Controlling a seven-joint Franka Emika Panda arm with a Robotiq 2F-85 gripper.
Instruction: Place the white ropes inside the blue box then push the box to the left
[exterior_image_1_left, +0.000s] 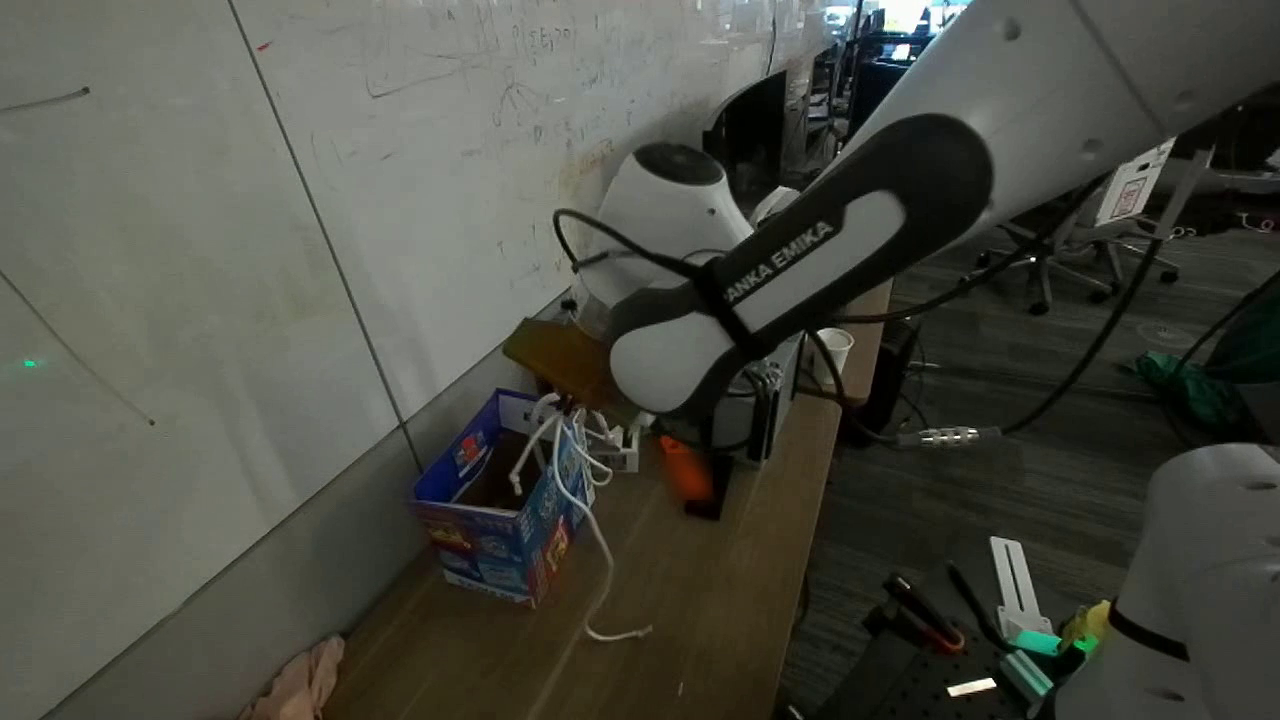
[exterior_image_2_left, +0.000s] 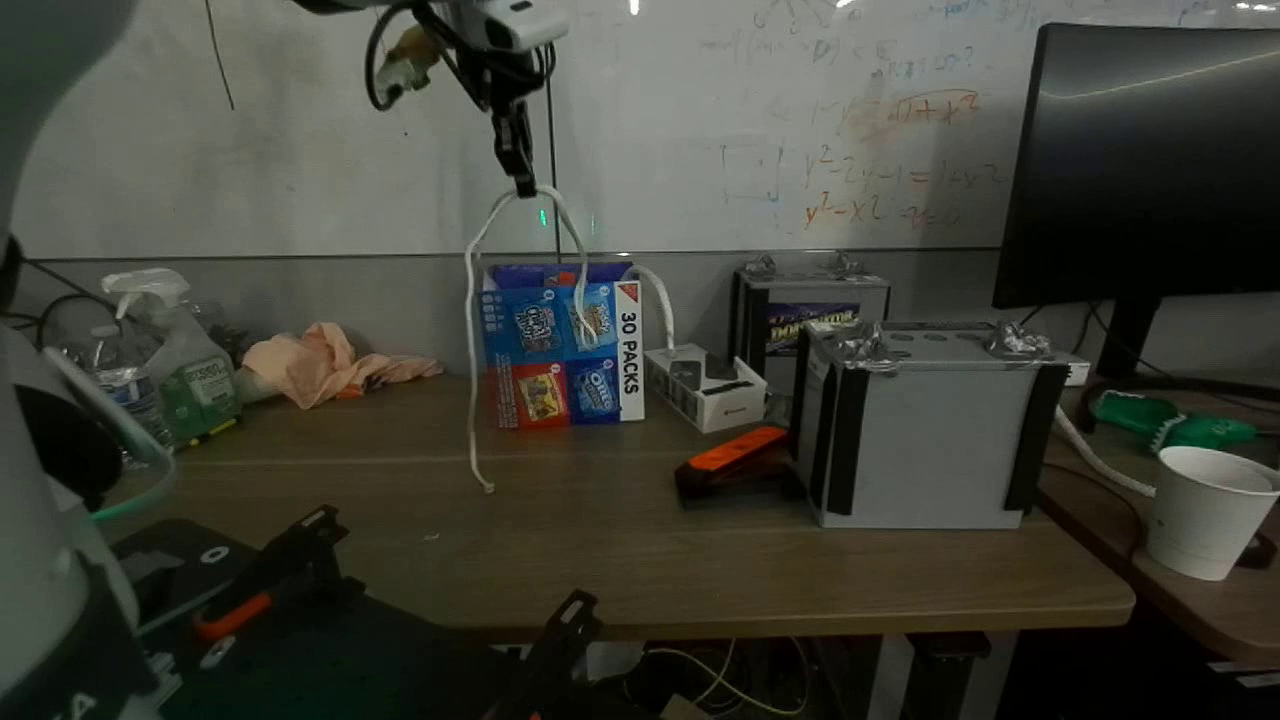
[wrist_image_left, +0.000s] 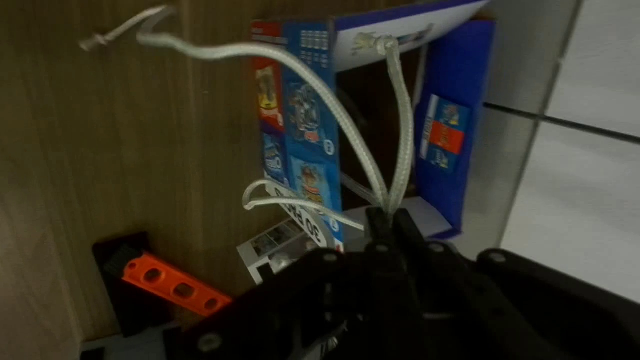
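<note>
While gripper (wrist_image_left: 388, 216) pinches white rope (wrist_image_left: 345, 118), blue box (exterior_image_2_left: 545, 352) below.

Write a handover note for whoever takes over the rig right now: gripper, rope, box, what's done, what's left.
Gripper: shut on a white rope, higher than the rim of the blue box.
Rope: its long strand hangs outside the box. More white cord arches past the "30 PACKS" end; whether it is a separate rope, I can't tell.
Box: upright on the table, top open.
Done: a rope is gripped and held up at the box.
Left: get the strands inside, release, then push the box left.
</note>
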